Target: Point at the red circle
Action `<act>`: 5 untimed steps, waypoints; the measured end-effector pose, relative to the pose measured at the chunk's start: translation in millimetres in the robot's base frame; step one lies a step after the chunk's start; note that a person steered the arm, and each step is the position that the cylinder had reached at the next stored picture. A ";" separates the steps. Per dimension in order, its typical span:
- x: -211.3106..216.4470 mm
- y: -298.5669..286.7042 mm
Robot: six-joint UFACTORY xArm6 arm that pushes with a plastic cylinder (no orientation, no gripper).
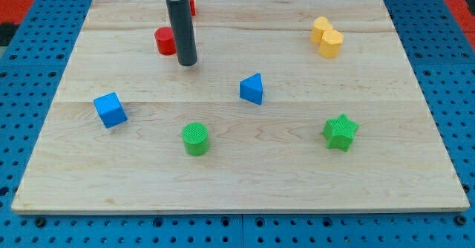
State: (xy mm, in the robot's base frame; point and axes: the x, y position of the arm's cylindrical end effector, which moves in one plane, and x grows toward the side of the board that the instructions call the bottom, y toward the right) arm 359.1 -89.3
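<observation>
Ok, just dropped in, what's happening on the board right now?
My tip sits just to the view's right of the red circle, near the board's top left, close to it; whether they touch is unclear. Another red block peeks out behind the rod, mostly hidden. The blue cube, blue triangle, green cylinder, green star and yellow block lie apart from the tip.

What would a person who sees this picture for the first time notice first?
The dark rod comes down from the view's top, and my tip rests on the wooden board, just to the view's right of the red circle. Next come the bright blocks: a yellow block at upper right, a green star at lower right, and a blue cube at left.
</observation>
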 end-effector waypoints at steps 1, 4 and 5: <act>17.7 -12.8; -22.4 -47.5; -55.3 -45.0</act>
